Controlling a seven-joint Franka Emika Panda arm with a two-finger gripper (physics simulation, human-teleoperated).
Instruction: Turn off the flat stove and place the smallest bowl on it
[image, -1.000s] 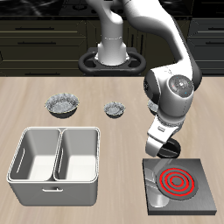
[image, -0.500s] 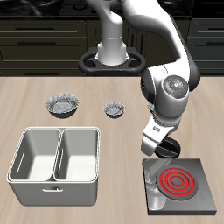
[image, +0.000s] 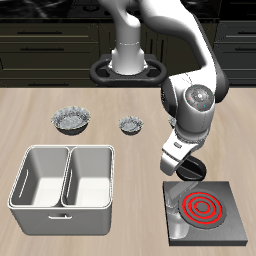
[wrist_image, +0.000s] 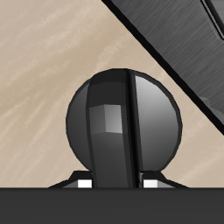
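Even, bright simulator light; reflection of the arm (image: 195, 105) in the stove, low-resolution, slightly pixelated renders.

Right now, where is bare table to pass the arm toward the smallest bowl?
Bare wood lies between the smallest bowl and the flat stove, past the white double-basin tray. It is crowded at the stove, where the gripper hangs.

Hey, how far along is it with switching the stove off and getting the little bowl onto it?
Nothing looks finished. The stove coils glow red, so it is on. In hand: the gripper is down at the stove's knob, which fills the wrist view; whether the fingers grip it is unclear. Left: turning the knob off, then fetching the smallest bowl, which sits farther back on the table, and setting it on the stove.
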